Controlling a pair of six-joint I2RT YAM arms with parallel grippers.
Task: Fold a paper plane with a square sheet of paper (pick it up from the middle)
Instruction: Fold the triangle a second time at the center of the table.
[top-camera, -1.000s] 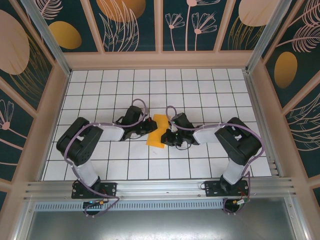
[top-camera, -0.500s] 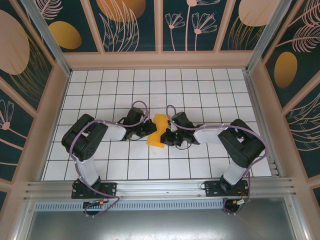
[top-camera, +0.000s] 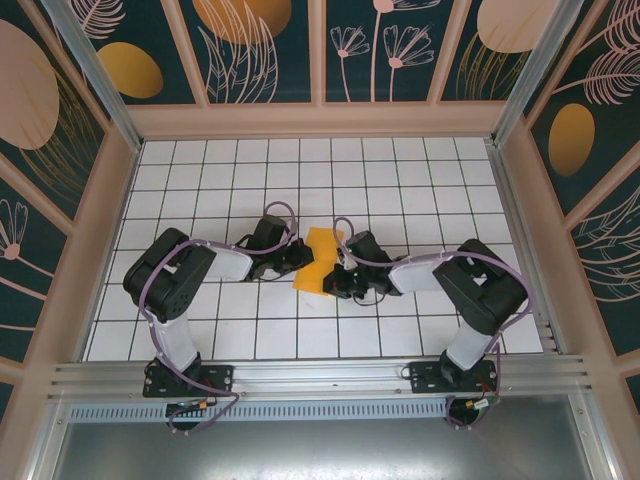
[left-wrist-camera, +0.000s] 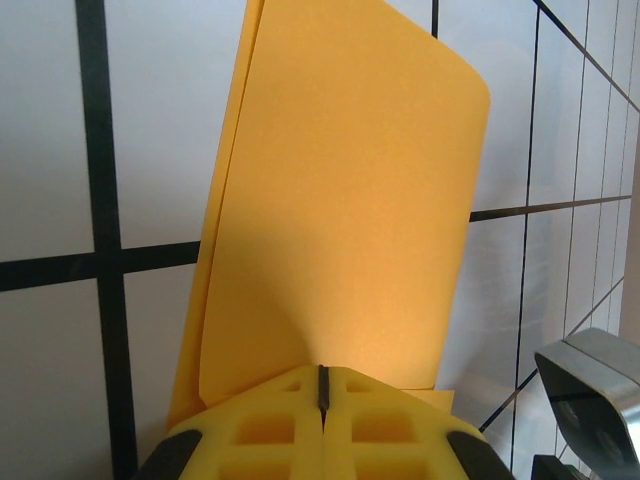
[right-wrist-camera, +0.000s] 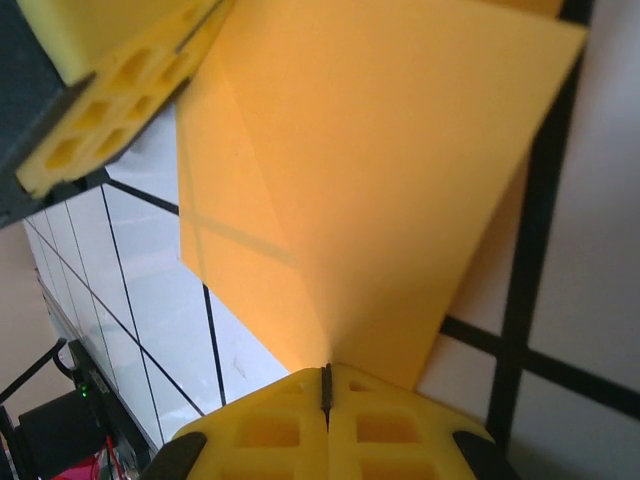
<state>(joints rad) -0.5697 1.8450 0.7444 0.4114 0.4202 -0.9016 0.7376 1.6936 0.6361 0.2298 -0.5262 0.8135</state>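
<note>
- The square sheet of paper (top-camera: 318, 262), orange-yellow and folded into a smaller angular shape, is near the middle of the white gridded counter (top-camera: 200, 180); it lies between the two arms, and the top view gives it an uneven outline.
- The left end effector (top-camera: 300, 256) reaches in from the left and meets the paper's left edge; the right end effector (top-camera: 340, 272) comes in from the right and meets its right, nearer side.
- In the left wrist view the left end effector (left-wrist-camera: 322, 378) has its yellow fingers (left-wrist-camera: 270, 430) pressed together with only a thin dark seam between them; it is clamped on the near edge of the square sheet of paper (left-wrist-camera: 350, 200). The paper runs away from the grip as a long panel with a rounded far corner; a second layer shows as a thin edge along its left side.
- In the right wrist view the right end effector (right-wrist-camera: 325, 380) is likewise closed tight, clamped on a narrow point of the square sheet of paper (right-wrist-camera: 370, 170); a crease runs up from the grip and splits the paper into two faces.
- In that same view the left end effector (right-wrist-camera: 195, 30) sits at the upper left, closed on the opposite edge of the paper.
- Black grid lines of the counter show under the paper; whether its lower edge touches the counter cannot be told.
- Dark wall panels (top-camera: 270, 50) with leaf and oval motifs surround the counter.
</note>
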